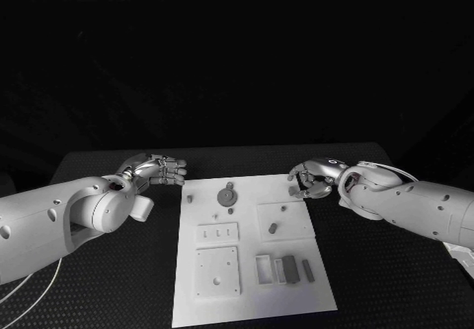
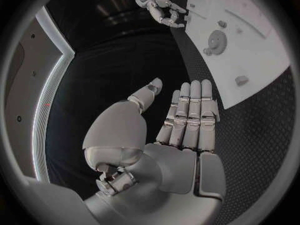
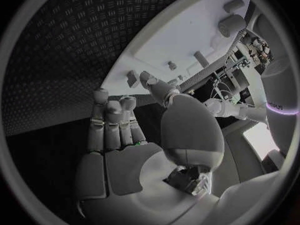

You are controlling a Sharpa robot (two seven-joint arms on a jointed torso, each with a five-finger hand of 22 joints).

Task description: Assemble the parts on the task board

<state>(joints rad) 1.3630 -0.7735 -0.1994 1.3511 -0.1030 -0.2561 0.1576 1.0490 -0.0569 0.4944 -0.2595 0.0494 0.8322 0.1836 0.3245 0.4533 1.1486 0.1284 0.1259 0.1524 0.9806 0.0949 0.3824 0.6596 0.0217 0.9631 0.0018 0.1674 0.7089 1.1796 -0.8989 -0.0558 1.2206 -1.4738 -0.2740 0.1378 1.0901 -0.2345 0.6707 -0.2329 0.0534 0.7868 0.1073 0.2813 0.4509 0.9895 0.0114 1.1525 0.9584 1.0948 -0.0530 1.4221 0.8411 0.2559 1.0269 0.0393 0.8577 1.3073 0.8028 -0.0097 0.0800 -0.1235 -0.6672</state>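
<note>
The white task board (image 1: 249, 288) lies in the middle of the black table. On it are a round grey disc (image 1: 226, 197), small grey pegs (image 1: 190, 199) (image 1: 270, 227) and dark upright blocks (image 1: 290, 269) near its right edge. My left hand (image 1: 158, 170) hovers off the board's far left corner, fingers straight and side by side, thumb apart, holding nothing (image 2: 184, 120). My right hand (image 1: 311, 179) hangs over the board's far right corner with nothing in it (image 3: 125, 130). The left wrist view shows the disc (image 2: 215, 39) and a peg (image 2: 241, 80).
Two square white plates (image 1: 217, 233) (image 1: 218, 271) with holes and a frame-shaped piece (image 1: 264, 269) sit on the board. Black textured table (image 1: 385, 274) surrounds it on both sides. A white cable (image 1: 20, 291) trails at the table's left front.
</note>
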